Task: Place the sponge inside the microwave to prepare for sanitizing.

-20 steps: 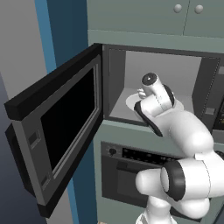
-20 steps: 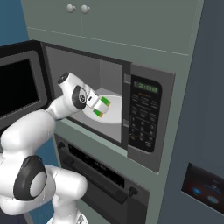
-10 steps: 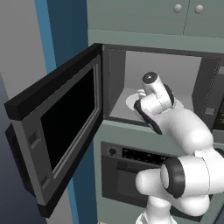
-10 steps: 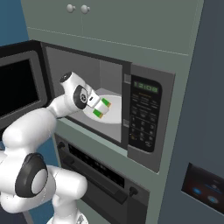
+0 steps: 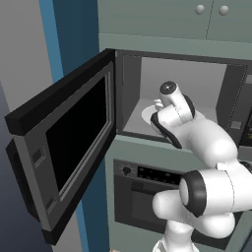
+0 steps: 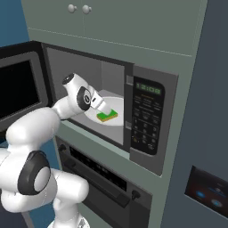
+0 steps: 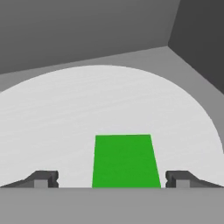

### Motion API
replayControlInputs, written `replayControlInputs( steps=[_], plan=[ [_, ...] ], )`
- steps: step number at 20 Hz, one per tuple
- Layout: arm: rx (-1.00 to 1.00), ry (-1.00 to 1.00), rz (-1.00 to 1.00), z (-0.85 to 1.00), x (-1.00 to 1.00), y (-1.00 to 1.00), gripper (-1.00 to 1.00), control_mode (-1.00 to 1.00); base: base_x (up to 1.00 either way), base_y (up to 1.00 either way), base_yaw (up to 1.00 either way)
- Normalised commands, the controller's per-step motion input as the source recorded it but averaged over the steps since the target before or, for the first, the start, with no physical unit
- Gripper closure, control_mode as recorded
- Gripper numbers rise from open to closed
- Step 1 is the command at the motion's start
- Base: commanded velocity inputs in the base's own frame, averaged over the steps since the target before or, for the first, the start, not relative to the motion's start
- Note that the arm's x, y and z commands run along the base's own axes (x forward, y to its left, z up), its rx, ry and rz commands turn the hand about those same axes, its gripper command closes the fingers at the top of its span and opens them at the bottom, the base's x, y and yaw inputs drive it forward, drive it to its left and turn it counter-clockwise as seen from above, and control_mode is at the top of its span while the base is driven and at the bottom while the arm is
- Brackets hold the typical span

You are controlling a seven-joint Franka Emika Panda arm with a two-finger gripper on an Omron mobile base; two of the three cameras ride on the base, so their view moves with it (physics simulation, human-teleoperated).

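Your gripper [image 7: 111,179] is spread wide, the sponge [image 7: 125,160] between its fingertips on the microwave's plate [image 7: 65,113]. Likely light, squashy; grip its long sides.

Cupboard knobs [image 5: 211,9], oven below [image 6: 102,178] — knob [image 5: 127,171]

Compared with the earlier frames, the sponge [image 6: 107,116] is no longer held between the fingers: it lies flat on the white plate [image 6: 119,122], at the centre of the right base view. The gripper [image 6: 106,110] now stands just above and to the left of it, jaws apart. In the hand view the two fingertips [image 7: 43,179] flank the sponge [image 7: 125,160] at the lower edge, clear of its sides. The arm's wrist sits slightly higher in the cavity than before.
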Motion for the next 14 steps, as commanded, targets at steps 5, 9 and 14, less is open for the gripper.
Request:
replayControlInputs(
  steps=[5, 9, 14],
  plan=[
    [0.0, -0.01, 0.0, 0.0, -0.01, 0.0, -1.0, -1.0, 0.0, 0.0, 0.0],
    [0.0, -0.01, 0.02, 0.06, -0.41, 0.01, -1.0, -1.0, 0.0, 0.0, 0.0],
    [0.0, -0.03, 0.07, 0.28, -0.61, 0.03, -1.0, -1.0, 0.0, 0.0, 0.0]
  ],
)
